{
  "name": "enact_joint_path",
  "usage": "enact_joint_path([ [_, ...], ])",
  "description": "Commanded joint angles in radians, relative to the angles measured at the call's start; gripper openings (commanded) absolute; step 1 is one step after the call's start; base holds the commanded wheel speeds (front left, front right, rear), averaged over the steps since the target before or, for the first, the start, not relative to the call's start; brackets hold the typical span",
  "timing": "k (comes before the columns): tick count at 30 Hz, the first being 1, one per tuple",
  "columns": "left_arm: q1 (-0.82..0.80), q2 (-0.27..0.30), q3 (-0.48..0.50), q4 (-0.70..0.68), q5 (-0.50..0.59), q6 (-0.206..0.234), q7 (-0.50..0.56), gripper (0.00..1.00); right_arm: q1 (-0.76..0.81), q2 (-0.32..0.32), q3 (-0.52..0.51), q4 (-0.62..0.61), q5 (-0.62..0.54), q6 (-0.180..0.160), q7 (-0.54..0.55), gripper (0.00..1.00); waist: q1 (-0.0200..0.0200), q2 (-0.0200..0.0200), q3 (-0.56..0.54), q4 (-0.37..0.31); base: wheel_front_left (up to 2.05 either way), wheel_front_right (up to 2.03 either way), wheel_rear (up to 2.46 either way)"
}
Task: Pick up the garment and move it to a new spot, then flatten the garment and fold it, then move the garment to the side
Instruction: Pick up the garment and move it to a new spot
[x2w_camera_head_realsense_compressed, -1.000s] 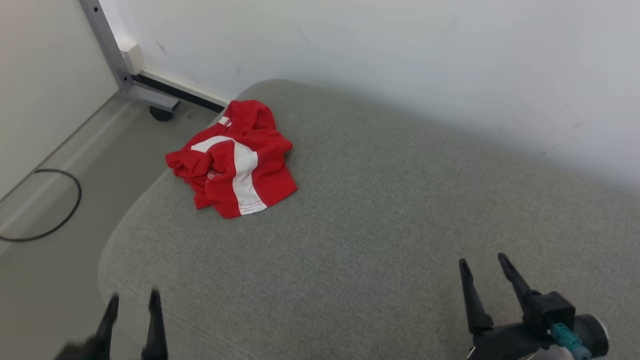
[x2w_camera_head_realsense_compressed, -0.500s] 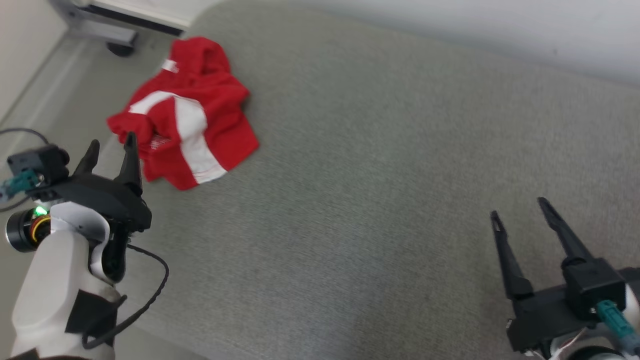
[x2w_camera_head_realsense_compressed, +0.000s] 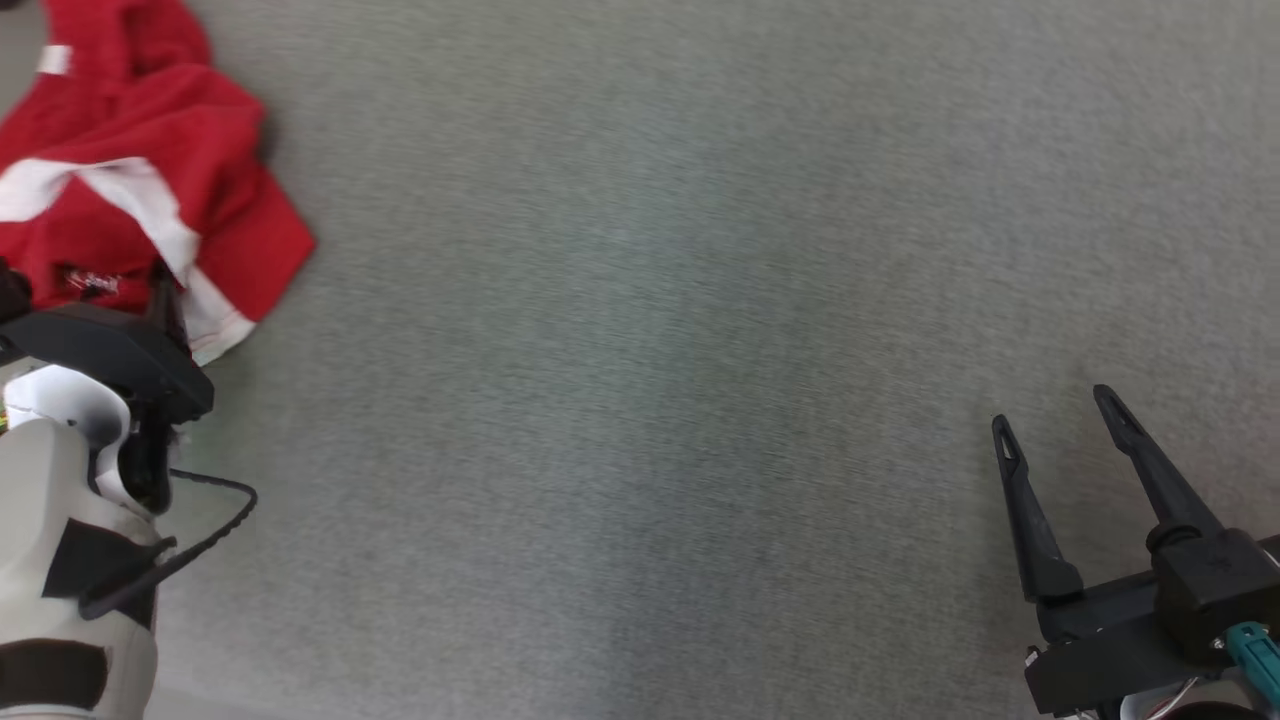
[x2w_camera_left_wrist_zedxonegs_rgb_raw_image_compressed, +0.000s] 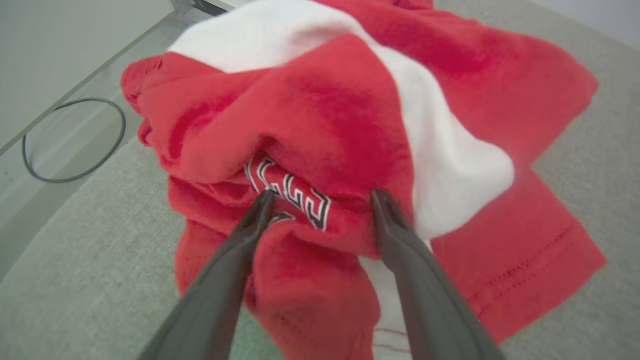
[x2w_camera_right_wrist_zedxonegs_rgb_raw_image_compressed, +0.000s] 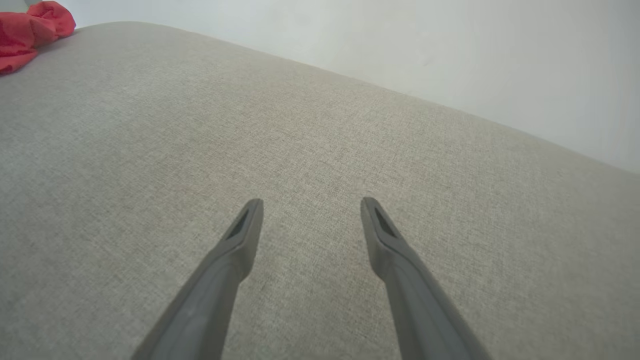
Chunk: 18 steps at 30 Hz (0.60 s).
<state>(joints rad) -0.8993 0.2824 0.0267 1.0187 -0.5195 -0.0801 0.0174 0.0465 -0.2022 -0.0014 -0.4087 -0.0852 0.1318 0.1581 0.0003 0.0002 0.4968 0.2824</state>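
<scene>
Red garment (x2w_camera_head_realsense_compressed: 225, 225) crumpled, far left of grey cushion (x2w_camera_head_realsense_compressed: 650, 350) | left jaws apart, straddling a fold, unclamped | right jaws apart, idle near right | pickup pending; move, flatten, fold remain

The left arm (x2w_camera_head_realsense_compressed: 60, 560) stands at the lower left of the head view, a pale forearm with a dark wrist block on top. In the left wrist view the left gripper (x2w_camera_left_wrist_zedxonegs_rgb_raw_image_compressed: 322, 200) has its two dark fingers spread apart. The right gripper (x2w_camera_head_realsense_compressed: 1052, 410) is at the lower right of the head view, fingers also apart, pointing up the frame and leaning slightly left.
</scene>
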Motion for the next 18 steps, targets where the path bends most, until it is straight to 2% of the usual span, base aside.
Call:
enact_joint_path([
  [1, -0.017, 0.001, -0.002, 0.018, 0.006, -0.004, -0.010, 1.00, -0.003, 0.002, 0.003, -0.006, 0.004, -0.003, -0.003, 1.00, -0.0003, -0.0002, 0.056, -0.060, 0.00, 0.00, 0.00],
  [3, -0.027, -0.006, 0.007, 0.045, -0.012, -0.006, -0.016, 1.00, -0.005, 0.006, 0.003, -0.004, 0.003, -0.003, -0.005, 1.00, -0.0003, -0.0002, 0.059, -0.062, 0.00, 0.00, 0.00],
  [4, -0.029, -0.009, 0.009, 0.058, -0.014, -0.006, -0.016, 0.44, -0.006, 0.009, 0.004, 0.000, 0.001, -0.003, -0.006, 1.00, -0.0003, -0.0002, 0.057, -0.062, 0.00, 0.00, 0.00],
  [5, -0.031, -0.009, 0.004, 0.069, -0.011, -0.008, -0.020, 0.00, -0.008, 0.012, 0.006, 0.006, 0.002, -0.003, -0.008, 1.00, -0.0003, -0.0002, 0.054, -0.062, 0.00, 0.00, 0.00],
  [11, -0.045, 0.015, -0.004, 0.091, -0.023, -0.033, -0.049, 0.00, -0.030, 0.031, 0.029, 0.058, 0.018, -0.003, -0.038, 1.00, -0.0003, -0.0002, 0.007, -0.054, 0.00, 0.00, 0.00],
  [18, -0.076, 0.078, -0.037, 0.013, -0.043, -0.051, -0.043, 0.00, -0.066, 0.080, 0.062, 0.156, 0.039, -0.003, -0.094, 1.00, -0.0003, -0.0002, -0.103, -0.038, 0.00, 0.00, 0.00],
])
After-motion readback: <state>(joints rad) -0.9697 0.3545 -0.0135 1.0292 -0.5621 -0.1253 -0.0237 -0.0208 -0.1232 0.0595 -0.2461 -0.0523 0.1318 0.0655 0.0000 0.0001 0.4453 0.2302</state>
